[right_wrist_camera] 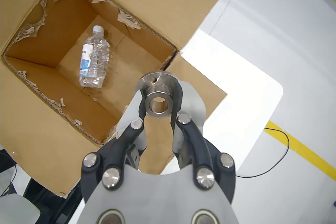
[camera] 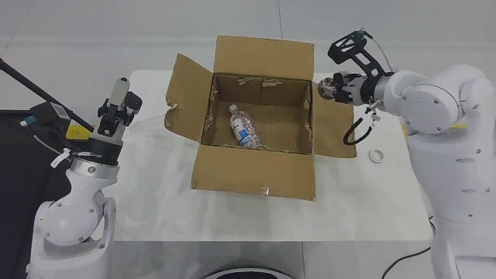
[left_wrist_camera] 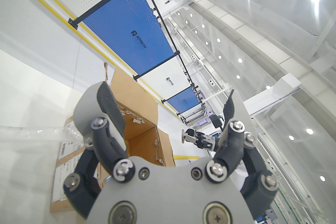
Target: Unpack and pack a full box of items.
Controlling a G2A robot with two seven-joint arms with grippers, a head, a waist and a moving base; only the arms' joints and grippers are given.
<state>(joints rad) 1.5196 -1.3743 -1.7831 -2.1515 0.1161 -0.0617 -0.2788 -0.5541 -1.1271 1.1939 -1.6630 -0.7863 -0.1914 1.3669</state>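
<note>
**Partway through: one bottle in the box, one metal part held beside it**

The open brown cardboard box [camera: 256,172] stands mid-table on the white cloth-covered table [camera: 155,201] with its flaps spread. It is far from full. The only item visible inside is a clear plastic water bottle with a white cap [camera: 245,126], lying on its side on the floor at about 8 o'clock from the box's centre.

The right gripper [camera: 332,87] hangs at about 2 o'clock from the box, above the right-hand flap near the rim. Its fingers are clamped on a short silver metal flanged sleeve [right_wrist_camera: 157,101]. A small white ring [camera: 377,156] lies on the cloth at about 4 o'clock, well apart from the box.

The left gripper [camera: 120,97] is at 9 o'clock, near the table's edge. It points upward with its fingers spread wide and carries nothing.

Whether the sleeve is going in or coming out cannot be told. If unpacking, the bottle looks like the last item to lift out. If packing, filling has barely begun, with the sleeve and probably the ring yet to go in.
</note>
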